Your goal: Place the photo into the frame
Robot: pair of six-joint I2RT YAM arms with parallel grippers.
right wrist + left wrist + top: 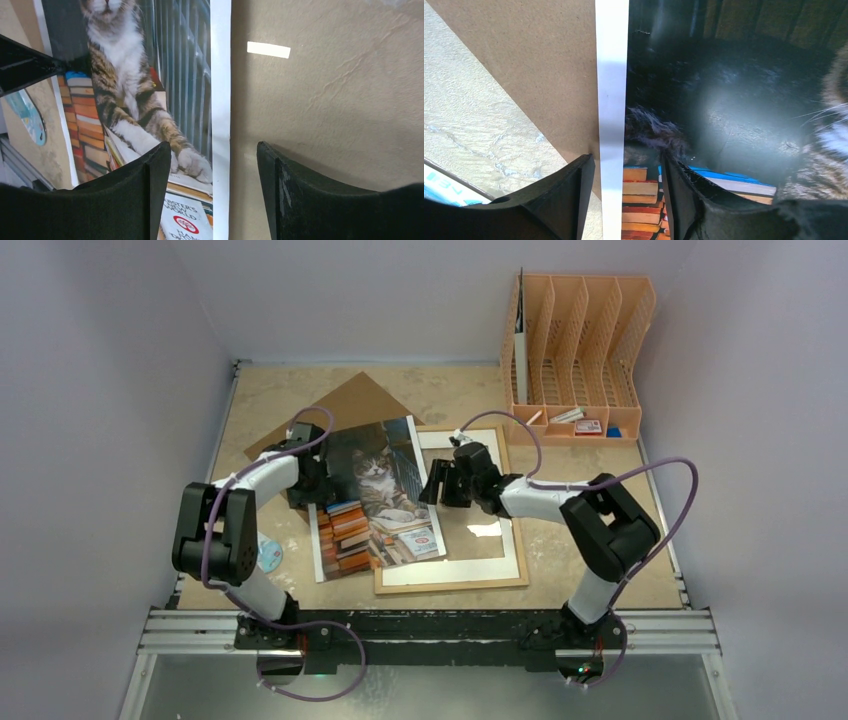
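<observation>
The photo [375,495], a tabby cat among stacked books, lies tilted on the table, with its right part over the left side of the frame [455,583]. The frame has a light-wood border and white mat, and lies flat. A brown fibreboard back [350,405] lies under the photo's upper left corner. My left gripper [318,480] is open over the photo's left white border [611,100], one finger on each side of the edge. My right gripper [437,483] is open and straddles the photo's right white border [220,100], with the frame's beige inner area [325,100] beside it.
An orange file organiser [580,340] stands at the back right, with small items [588,426] in its front compartments. A round blue-and-white disc [270,555] lies near the left arm. The fibreboard [534,65] shows left of the photo in the left wrist view.
</observation>
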